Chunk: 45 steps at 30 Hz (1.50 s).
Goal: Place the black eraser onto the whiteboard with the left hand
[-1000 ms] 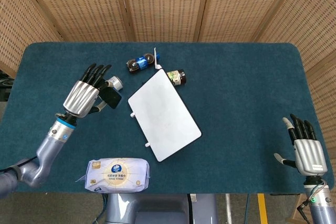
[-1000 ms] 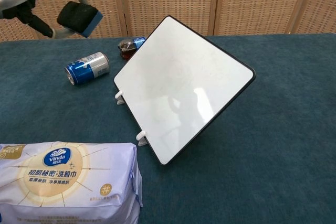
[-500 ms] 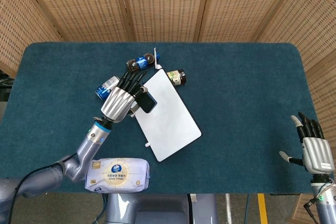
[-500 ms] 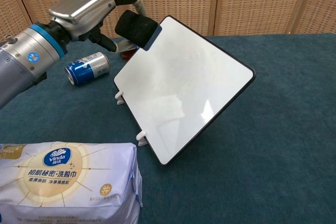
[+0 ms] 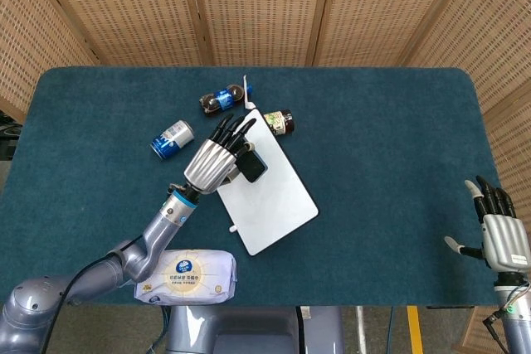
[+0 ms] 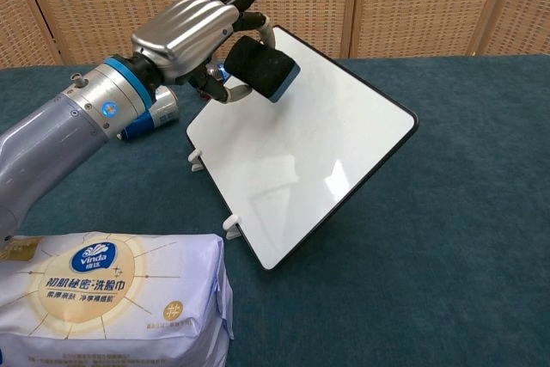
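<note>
Counter: a dark teal cloth covers the counter [image 5: 382, 138], which fills most of the head view, its far edge straight with rounded corners.
Room: woven cane screens [image 5: 265, 6] with wooden posts stand behind the far edge.
Whiteboard: the whiteboard [image 5: 270, 192] sits near the middle of the counter, turned so its corners point toward the edges; the chest view shows it [image 6: 301, 148] tilted up on small white feet, black-rimmed, its face bare and glossy.
Eraser: the black eraser [image 5: 251, 165] is off the counter, held over the far-left part of the whiteboard; in the chest view the eraser [image 6: 262, 66] shows a blue layer on one side. Its long axis runs roughly from the left hand toward the whiteboard's middle. Whether it touches the board I cannot tell.
Left robot hand: the left robot hand [image 5: 217, 159] holds the eraser from the left, thumb under it, index finger bent against its far side and the other fingers stretched out beyond it, pointing toward the far edge.
Right robot hand: the right robot hand [image 5: 502, 234] hangs off the counter's near right corner, fingers spread, holding nothing.
Other things: a blue can [image 5: 172, 138] lies on its side toward the far left; a bottle [image 5: 226, 99] and a dark jar [image 5: 280, 121] lie past the whiteboard's far corner; a pack of tissues [image 5: 186, 275] lies at the near edge.
</note>
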Each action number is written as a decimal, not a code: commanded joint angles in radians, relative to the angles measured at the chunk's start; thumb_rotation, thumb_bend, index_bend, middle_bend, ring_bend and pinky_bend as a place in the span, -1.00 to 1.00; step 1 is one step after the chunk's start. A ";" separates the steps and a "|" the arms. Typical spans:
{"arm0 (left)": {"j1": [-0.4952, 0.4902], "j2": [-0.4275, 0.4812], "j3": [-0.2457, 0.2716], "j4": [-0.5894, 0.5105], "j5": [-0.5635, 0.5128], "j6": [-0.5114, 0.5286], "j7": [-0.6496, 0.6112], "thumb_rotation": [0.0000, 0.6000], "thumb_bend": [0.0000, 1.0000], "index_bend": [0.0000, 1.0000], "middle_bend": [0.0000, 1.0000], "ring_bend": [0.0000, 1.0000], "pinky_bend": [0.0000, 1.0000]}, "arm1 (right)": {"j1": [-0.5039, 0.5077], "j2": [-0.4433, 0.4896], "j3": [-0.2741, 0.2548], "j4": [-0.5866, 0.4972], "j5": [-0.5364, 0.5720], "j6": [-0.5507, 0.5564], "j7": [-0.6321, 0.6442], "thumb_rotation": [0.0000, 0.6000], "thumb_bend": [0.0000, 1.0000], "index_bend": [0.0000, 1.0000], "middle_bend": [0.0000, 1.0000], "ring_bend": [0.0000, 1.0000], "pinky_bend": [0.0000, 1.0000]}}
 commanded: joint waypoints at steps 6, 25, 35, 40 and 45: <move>-0.027 -0.035 0.005 0.049 0.001 -0.011 -0.017 1.00 -0.36 -0.14 -1.00 -1.00 -1.00 | 0.000 -0.001 0.005 0.003 0.003 0.002 0.008 1.00 -0.89 -1.00 -1.00 -1.00 -1.00; -0.043 -0.023 0.021 0.027 -0.010 -0.047 0.032 1.00 -0.40 -0.14 -1.00 -1.00 -1.00 | -0.004 -0.004 0.006 0.007 -0.006 0.016 0.024 1.00 -0.89 -1.00 -1.00 -1.00 -1.00; -0.044 -0.023 0.026 0.021 -0.022 -0.065 0.043 1.00 -0.42 -0.15 -1.00 -1.00 -1.00 | -0.005 -0.004 0.006 0.005 -0.011 0.022 0.027 1.00 -0.89 -1.00 -1.00 -1.00 -1.00; -0.046 -0.021 0.025 0.016 -0.027 -0.071 0.053 1.00 -0.43 -0.18 -1.00 -1.00 -1.00 | -0.007 -0.003 0.008 0.004 -0.012 0.028 0.031 1.00 -0.89 -1.00 -1.00 -1.00 -1.00; -0.045 -0.018 0.028 0.011 -0.028 -0.073 0.061 1.00 -0.47 -0.27 -1.00 -1.00 -1.00 | -0.008 -0.002 0.008 0.005 -0.014 0.030 0.037 1.00 -0.89 -1.00 -1.00 -1.00 -1.00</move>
